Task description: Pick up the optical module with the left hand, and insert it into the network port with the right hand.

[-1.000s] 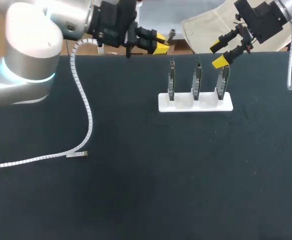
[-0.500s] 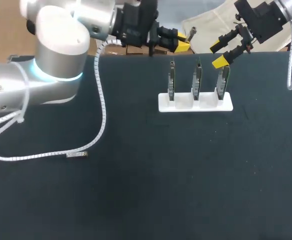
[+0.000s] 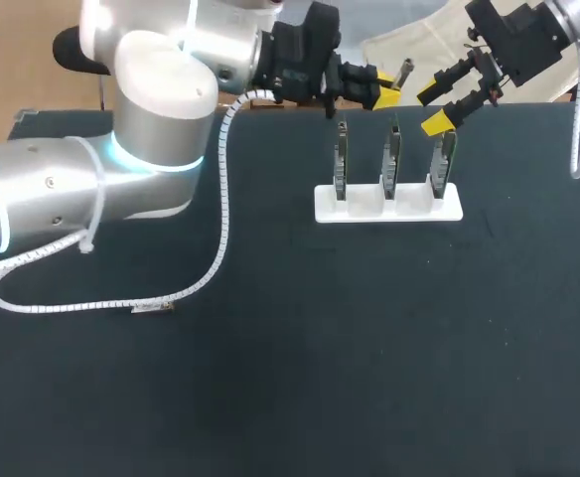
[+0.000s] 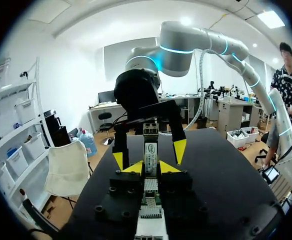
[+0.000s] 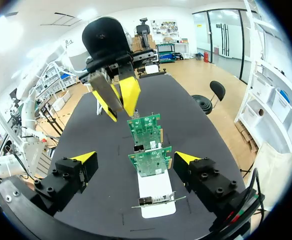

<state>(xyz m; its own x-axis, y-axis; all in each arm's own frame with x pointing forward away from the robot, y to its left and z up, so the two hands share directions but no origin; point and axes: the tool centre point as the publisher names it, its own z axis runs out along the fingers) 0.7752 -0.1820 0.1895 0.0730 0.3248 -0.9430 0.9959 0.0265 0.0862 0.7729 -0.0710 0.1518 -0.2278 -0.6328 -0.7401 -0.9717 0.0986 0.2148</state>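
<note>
The left arm (image 3: pixel 151 129) hides the far edge of the black table (image 3: pixel 369 348); a white stand (image 3: pixel 389 206) holds three green boards (image 3: pixel 392 154), only thin edges showing from above; the left claw (image 3: pixel 374 89) pinches the optical module (image 3: pixel 403 70) in the air behind them; the right claw (image 3: pixel 434 106) gapes wide, empty.

Left arm (image 3: pixel 151 109): enters from the left and extends past the middle of the head view, wrist held roughly level. Left claw (image 3: pixel 377 85): points toward the right arm, both yellow-tipped fingers pressed from two sides on the optical module (image 4: pixel 150 152). Right arm (image 3: pixel 568 20): enters at the far right corner, wrist angled downward and inward. Right claw (image 3: pixel 434 107): faces the left claw, fingers spread wide, gripping nothing. The two claws are near each other but apart.
</note>
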